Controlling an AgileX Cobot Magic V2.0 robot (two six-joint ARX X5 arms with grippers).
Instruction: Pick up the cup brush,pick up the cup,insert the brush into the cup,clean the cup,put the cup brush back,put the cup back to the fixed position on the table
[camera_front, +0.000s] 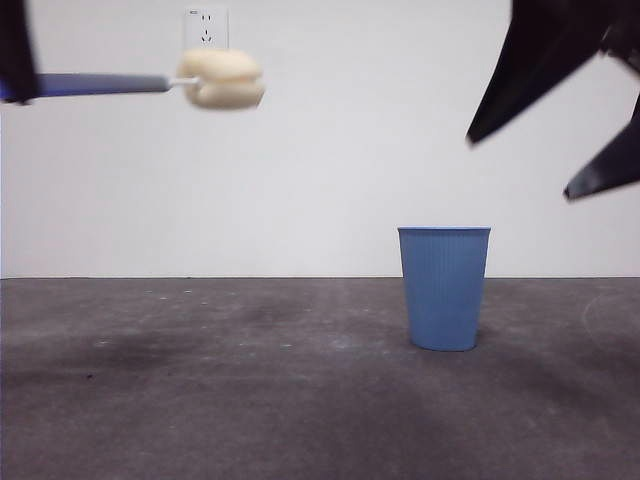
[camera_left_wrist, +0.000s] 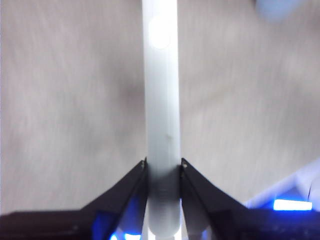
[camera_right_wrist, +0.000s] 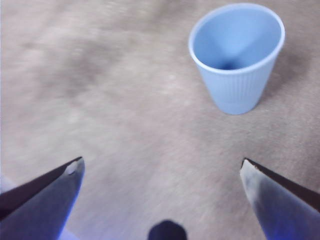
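Looking at your left end effector (camera_left_wrist: 163, 167), you see its jaws pinching the grey handle of the cup brush (camera_left_wrist: 161, 100), held level high in the air, sponge head pointing toward the middle in the front view. Your right end effector (camera_right_wrist: 162, 172) hangs spread wide and empty above the tabletop (camera_front: 200, 400), apart from the cup (camera_front: 444, 288), which stands upright on the tabletop below it.

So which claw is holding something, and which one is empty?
The left claw is shut on the cup brush, held high in the air. The right claw is wide open and empty, up above the blue cup standing on the table.
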